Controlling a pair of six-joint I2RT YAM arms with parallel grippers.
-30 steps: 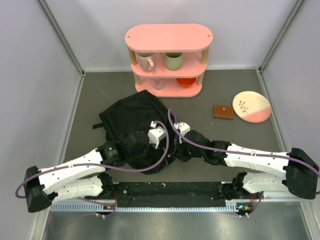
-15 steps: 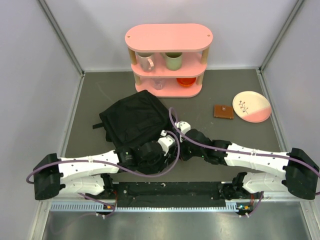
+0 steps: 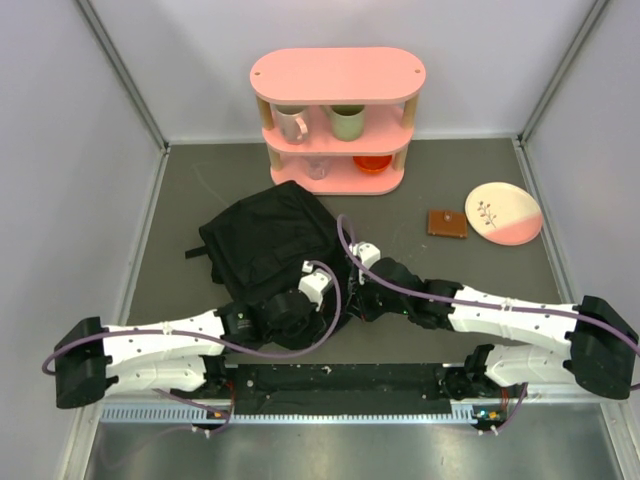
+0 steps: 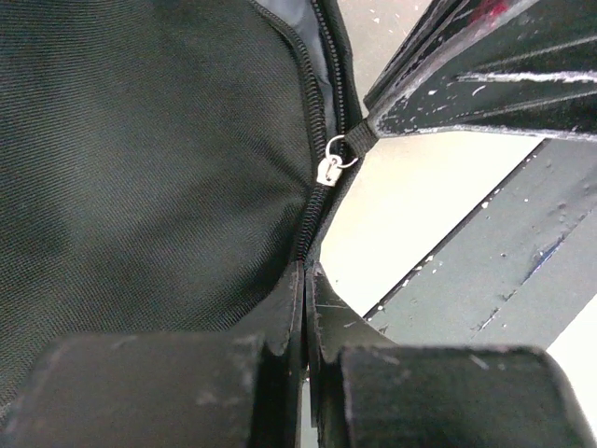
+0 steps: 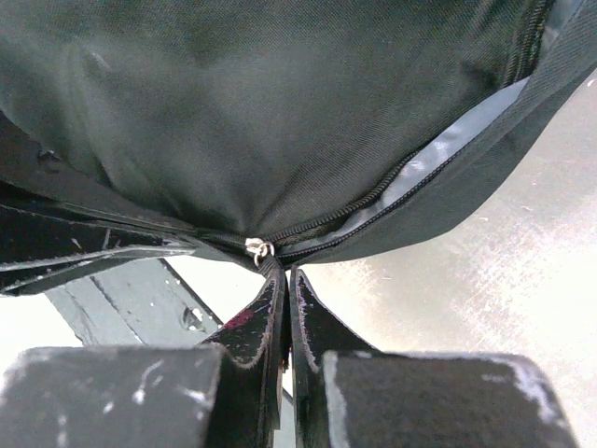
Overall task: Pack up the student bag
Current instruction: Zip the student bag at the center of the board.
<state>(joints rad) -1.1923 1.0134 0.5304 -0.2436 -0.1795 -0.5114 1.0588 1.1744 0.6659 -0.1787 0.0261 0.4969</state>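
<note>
Your left gripper (image 4: pixel 305 275) is clenched. Its two fingers (image 4: pixel 272 322) press flat together with no gap, and the zip seam of the student bag (image 3: pixel 265 240) runs straight down into the pinch, so it grips the bag's edge at the zip line. Just beyond its tips hangs the silver zipper pull (image 4: pixel 330 168), apart from these fingers.

Your right gripper (image 5: pixel 285 275) is clamped as well, its tips closed on the bag right at that pull, which sits at the very end of its fingers in the right wrist view. Whether it pinches the fabric or a tab by the slider, you cannot tell. The two grippers come at the same short stretch of zip from opposite sides, their tips near each other with the pull between them. To one side of the right gripper the zip stands partly open, showing a strip of grey lining (image 5: pixel 438 159).

From above, both grips sit at the near right corner of the bag, hidden under the wrists. The bag lies crumpled on the grey table (image 3: pixel 450 180), left of centre, between the arms and the pink shelf (image 3: pixel 338 75), with its far corner near the shelf's foot. The shelf holds a pale mug (image 3: pixel 291 124) and a green mug (image 3: pixel 347 122) on its middle level and a red bowl (image 3: pixel 372 162) on the lowest. To the right, well apart from the bag, lies a brown square item (image 3: pixel 447 223), and just beside it a pink-and-cream plate (image 3: pixel 503 213).
</note>
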